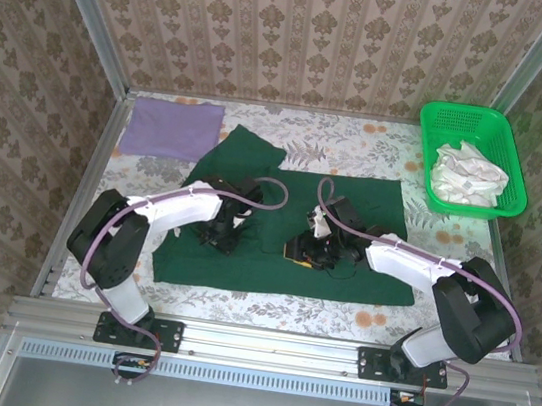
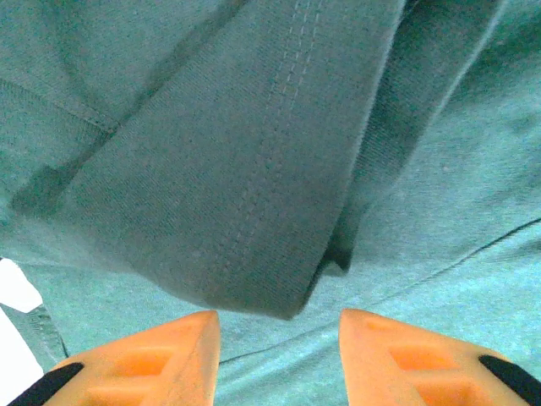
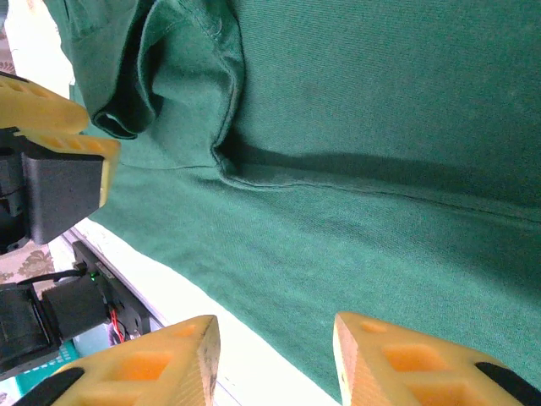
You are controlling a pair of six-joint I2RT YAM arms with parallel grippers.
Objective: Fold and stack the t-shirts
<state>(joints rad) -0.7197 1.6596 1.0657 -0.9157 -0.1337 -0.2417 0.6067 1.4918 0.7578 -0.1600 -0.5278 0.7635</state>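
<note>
Mostly flat, the dark green t-shirt (image 1: 262, 267) is soft stitched knit, long axis left-right, one sleeve pointing upper left. The left gripper (image 2: 277, 317) and right gripper (image 3: 272, 320) gape, clasping nothing.

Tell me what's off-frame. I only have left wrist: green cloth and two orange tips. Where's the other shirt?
Observer: The purple shirt lies flat at the far left corner of the table.
Operator: Right arm?
Observer: The right tool is low over the middle of the green shirt, jaws apart, nothing in them.
Operator: Anything else out there?
Observer: A basket sits at the far right, with white cloth inside.
</note>
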